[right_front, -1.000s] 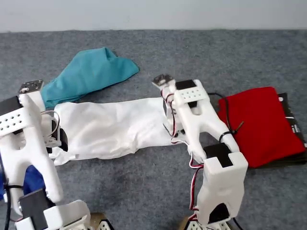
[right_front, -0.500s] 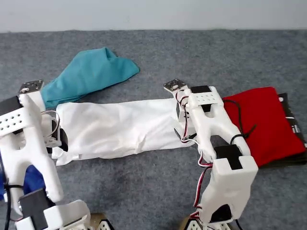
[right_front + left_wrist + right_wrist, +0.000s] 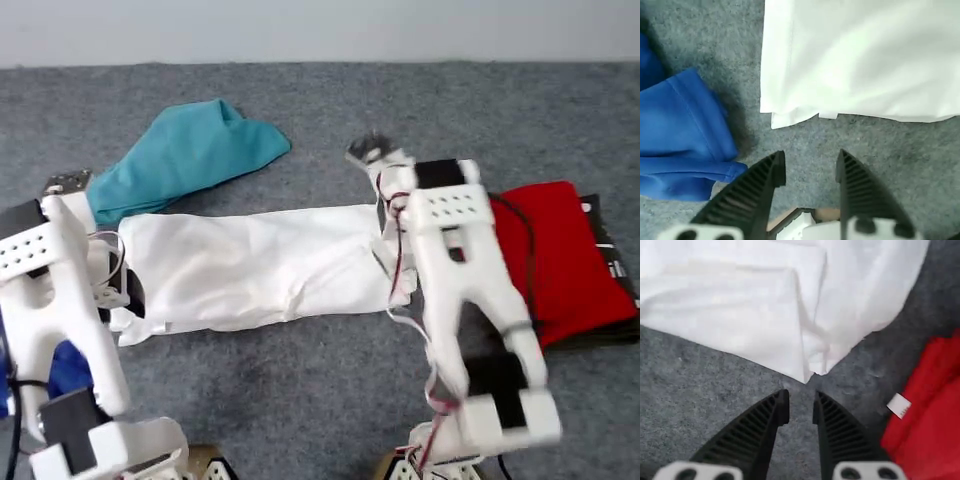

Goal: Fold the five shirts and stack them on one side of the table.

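While the white shirt (image 3: 250, 270) lies across the carpet (image 3: 450, 120), our left hand (image 3: 811, 157) hovers released at its left end, right hand (image 3: 801, 395) likewise opposite.

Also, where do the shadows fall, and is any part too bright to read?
Left wrist view: a dark shadow lies on the carpet beside the blue shirt. Right wrist view: the white shirt is very bright, its folds faint. High view: soft, even light.

A white shirt (image 3: 260, 275) is spread as a long, folded strip across the middle. A teal shirt (image 3: 185, 155) is crumpled behind its left end. A red shirt (image 3: 570, 260) is folded at right, atop a dark one (image 3: 605, 333). A blue shirt (image 3: 680, 135) is bunched beside the white strip's left end.
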